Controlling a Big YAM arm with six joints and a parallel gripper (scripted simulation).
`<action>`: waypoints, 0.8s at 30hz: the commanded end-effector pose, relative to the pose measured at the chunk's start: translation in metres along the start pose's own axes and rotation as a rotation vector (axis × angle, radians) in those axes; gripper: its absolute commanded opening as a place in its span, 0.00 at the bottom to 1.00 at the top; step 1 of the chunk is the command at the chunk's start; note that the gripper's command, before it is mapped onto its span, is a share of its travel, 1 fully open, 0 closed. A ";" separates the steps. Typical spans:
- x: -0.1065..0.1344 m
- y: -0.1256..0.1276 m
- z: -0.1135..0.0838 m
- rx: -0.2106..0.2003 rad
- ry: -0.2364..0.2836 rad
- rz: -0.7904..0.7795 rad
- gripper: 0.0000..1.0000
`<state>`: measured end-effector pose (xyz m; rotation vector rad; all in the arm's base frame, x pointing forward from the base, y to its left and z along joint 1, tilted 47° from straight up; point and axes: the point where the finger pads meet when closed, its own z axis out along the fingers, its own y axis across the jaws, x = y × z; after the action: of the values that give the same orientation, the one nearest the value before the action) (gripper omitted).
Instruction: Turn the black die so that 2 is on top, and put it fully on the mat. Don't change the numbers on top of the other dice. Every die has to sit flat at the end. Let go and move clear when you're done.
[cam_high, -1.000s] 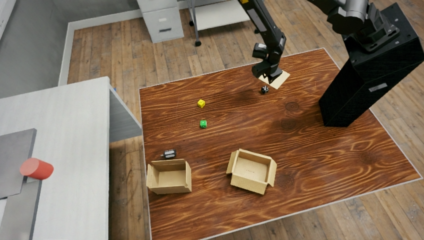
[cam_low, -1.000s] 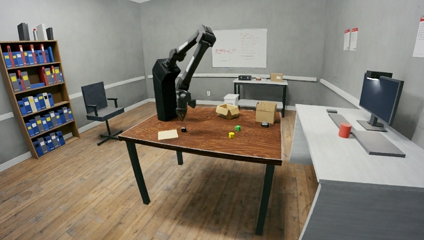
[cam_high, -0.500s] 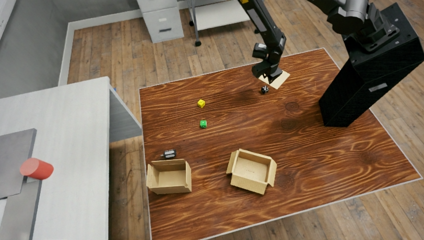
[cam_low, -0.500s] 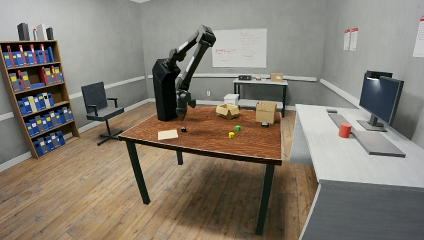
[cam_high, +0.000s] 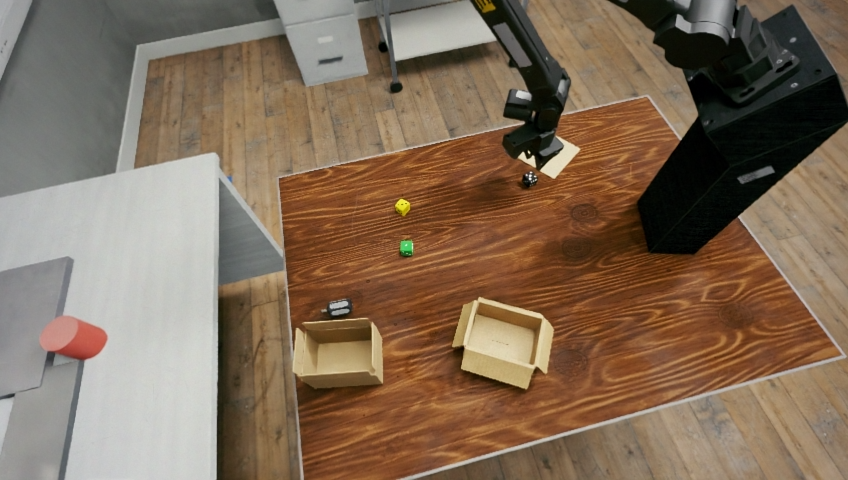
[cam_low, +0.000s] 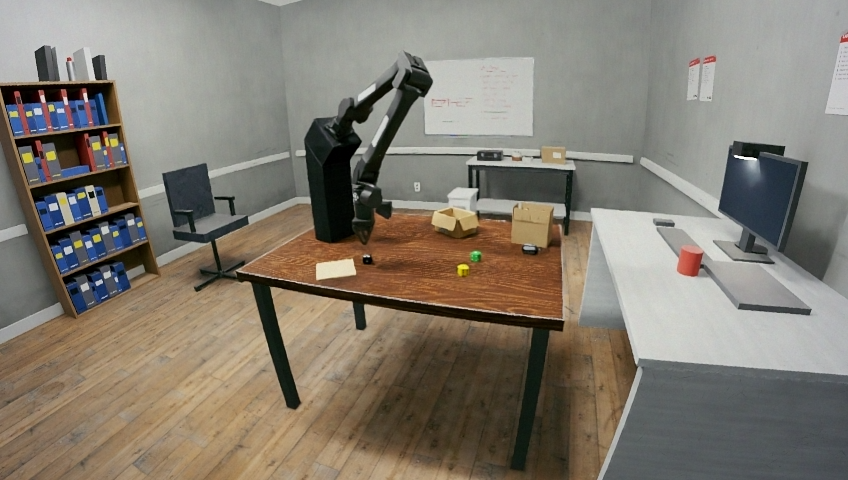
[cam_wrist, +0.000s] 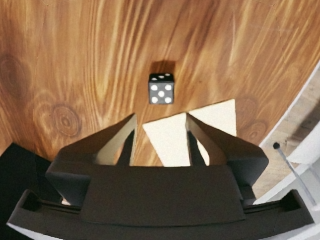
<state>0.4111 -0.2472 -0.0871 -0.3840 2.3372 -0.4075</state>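
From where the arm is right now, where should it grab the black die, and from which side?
Grip the black die across two opposite side faces, coming straight down from above. It sits flat on the table, just off the mat, showing five on top, with free space all round. The gripper hangs above it, part open and holding nothing. A side-face pinch probably also suits tipping it over to bring 2 up.

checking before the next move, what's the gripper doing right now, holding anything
Gripper: partly open, holding nothing; it hangs above the black die, which lies beside the mat on the table.

Wooden table (cam_high: 654, 333): dice, mat, boxes.
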 end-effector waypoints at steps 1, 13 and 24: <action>0.002 0.005 0.003 -0.002 0.001 0.006 0.45; -0.001 0.004 0.020 0.000 -0.005 0.004 0.45; -0.002 0.005 0.035 -0.002 -0.006 0.002 0.45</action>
<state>0.4329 -0.2536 -0.1109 -0.3884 2.3397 -0.4081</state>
